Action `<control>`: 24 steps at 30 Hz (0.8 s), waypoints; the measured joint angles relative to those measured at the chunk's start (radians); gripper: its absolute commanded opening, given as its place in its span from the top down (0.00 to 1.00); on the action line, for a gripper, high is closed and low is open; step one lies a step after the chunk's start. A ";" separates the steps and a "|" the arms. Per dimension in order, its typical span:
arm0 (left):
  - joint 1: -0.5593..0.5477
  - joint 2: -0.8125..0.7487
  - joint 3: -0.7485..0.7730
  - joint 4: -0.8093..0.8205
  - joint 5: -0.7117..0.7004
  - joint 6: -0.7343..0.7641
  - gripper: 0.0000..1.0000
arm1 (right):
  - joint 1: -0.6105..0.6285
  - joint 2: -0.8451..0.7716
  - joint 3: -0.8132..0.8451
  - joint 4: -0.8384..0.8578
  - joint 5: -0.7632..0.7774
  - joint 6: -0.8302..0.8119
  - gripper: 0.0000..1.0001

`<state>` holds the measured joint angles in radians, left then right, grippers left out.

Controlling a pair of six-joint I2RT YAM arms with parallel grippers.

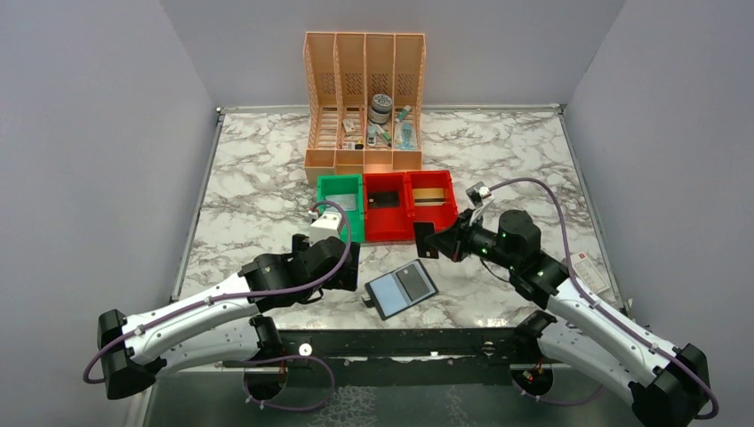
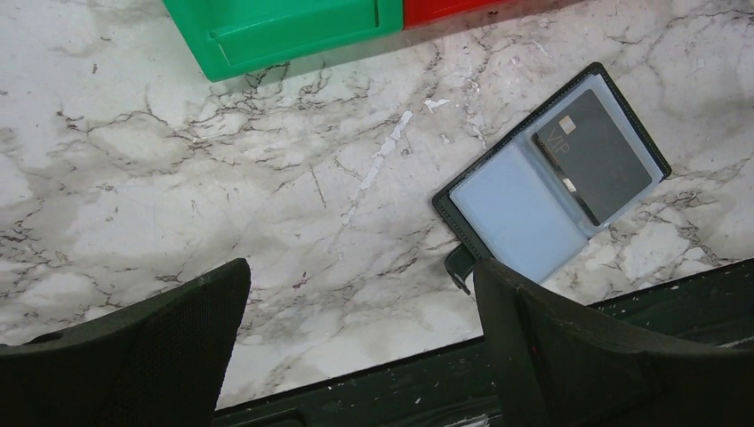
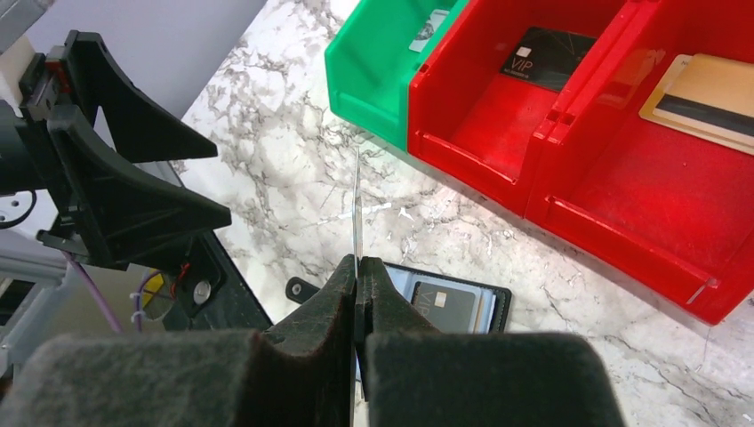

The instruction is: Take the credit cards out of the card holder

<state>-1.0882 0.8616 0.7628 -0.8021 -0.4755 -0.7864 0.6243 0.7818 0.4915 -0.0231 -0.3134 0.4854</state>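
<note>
Card holder (image 1: 389,296) lies open on the tabletop (image 1: 258,178) by the near edge, about the middle, with a grey card (image 1: 414,281) tucked in its right half. Right fingers (image 3: 391,311) are pinched tight on a dark card (image 1: 425,240) just near of the red bins (image 1: 389,233); the wrist view only shows it edge-on, so can't read its face. Left fingers (image 2: 160,347) gape wide, empty, left of the holder, and the pale thing (image 1: 347,201) in the green bin (image 1: 327,184) is a flat grey card.

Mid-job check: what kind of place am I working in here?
Probably a lab robot cell: plain grey walls box in a marble-pattern table, with red bins, a green bin and a peach desk organizer.
</note>
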 measured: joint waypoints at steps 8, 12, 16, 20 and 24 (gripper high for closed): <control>0.000 -0.002 0.000 0.000 -0.011 0.010 0.01 | 0.000 0.127 0.027 0.054 -0.010 -0.074 0.99; 0.000 -0.003 0.000 0.000 -0.013 0.012 0.01 | 0.000 0.270 0.088 0.108 -0.025 -0.165 0.99; 0.000 -0.019 0.000 0.000 -0.013 0.011 0.01 | 0.005 0.420 0.196 0.145 -0.025 -0.287 0.99; 0.000 -0.061 0.000 0.000 -0.024 0.009 0.01 | 0.026 0.511 0.245 0.217 -0.016 -0.428 0.99; 0.000 -0.090 0.000 0.000 -0.038 0.003 0.01 | 0.062 0.616 0.301 0.260 0.016 -0.611 0.99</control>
<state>-1.0885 0.7712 0.7628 -0.8017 -0.5137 -0.7837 0.6861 1.3979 0.7925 0.2367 -0.2974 -0.1253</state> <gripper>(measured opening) 0.992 0.014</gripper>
